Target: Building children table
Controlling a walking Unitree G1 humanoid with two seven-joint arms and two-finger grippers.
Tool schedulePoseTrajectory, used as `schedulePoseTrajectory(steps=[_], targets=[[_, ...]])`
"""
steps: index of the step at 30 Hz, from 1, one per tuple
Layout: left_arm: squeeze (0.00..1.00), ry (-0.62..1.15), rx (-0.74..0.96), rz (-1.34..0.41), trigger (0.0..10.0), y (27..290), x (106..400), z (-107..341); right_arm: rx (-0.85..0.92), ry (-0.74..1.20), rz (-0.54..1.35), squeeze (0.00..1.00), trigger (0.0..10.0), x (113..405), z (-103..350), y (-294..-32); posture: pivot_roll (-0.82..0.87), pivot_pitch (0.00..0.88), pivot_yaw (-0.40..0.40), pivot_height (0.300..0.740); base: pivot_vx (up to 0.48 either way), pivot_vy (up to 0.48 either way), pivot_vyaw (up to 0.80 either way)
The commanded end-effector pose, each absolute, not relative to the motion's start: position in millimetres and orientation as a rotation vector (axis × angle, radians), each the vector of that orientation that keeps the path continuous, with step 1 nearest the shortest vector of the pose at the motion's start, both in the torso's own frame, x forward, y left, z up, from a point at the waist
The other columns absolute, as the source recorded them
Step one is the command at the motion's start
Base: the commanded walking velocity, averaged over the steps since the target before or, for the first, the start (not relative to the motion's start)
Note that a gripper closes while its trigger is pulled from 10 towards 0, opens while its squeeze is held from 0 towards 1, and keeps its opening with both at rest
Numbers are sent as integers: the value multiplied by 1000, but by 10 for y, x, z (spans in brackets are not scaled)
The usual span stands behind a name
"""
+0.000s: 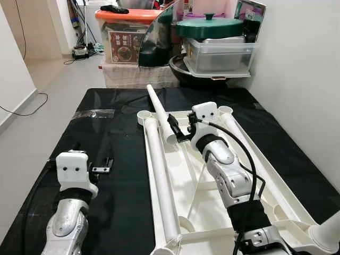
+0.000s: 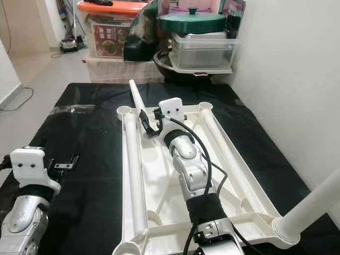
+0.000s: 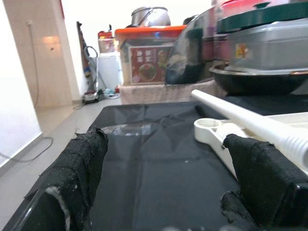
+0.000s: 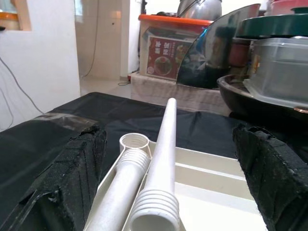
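No words or numbers can be made out. The clear plastic storage box with an orange lid point(image 1: 127, 33), on a cloth-covered stand beyond the black sheet's far edge, bears a red picture label point(image 4: 166, 57) whose print is too small to read.

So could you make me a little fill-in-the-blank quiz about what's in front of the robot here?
1. The white tabletop lies upside down on a ____ sheet.
2. The right gripper is beside a loose white ____ that tilts upward.
3. The left gripper hovers over the sheet, its fingers ____.
4. The pot lid behind the sheet is ____ in colour.

Missing words: black; leg; open; green
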State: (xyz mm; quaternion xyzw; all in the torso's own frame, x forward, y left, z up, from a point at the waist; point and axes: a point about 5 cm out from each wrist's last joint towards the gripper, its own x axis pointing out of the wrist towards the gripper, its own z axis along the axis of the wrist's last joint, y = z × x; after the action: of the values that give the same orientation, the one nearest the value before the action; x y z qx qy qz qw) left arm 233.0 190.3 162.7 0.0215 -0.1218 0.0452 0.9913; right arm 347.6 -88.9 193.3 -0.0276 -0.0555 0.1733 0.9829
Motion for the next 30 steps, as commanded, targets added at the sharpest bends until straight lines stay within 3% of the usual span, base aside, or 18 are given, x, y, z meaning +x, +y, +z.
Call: schedulePoseTrajectory(steps=[1, 16, 21, 30], targets=[[0, -227, 53, 103, 10000, 1917, 2325, 1600, -43, -84, 356, 0, 10000, 3494, 1905, -871, 54, 0, -60, 740, 0, 0, 0], [0, -222, 65, 96, 10000, 1903, 2309, 1592, -75, -43, 340, 0, 10000, 3501, 1828, -881, 53, 0, -52, 740, 0, 0, 160], [0, -223, 72, 94, 10000, 1895, 2311, 1593, -67, -32, 341, 0, 10000, 3510, 1805, -865, 61, 0, -56, 740, 0, 0, 750], [0, -225, 148, 182, 10000, 2191, 2189, 1665, -55, -28, 335, 0, 10000, 3578, 1839, -841, 97, 0, -71, 740, 0, 0, 144]])
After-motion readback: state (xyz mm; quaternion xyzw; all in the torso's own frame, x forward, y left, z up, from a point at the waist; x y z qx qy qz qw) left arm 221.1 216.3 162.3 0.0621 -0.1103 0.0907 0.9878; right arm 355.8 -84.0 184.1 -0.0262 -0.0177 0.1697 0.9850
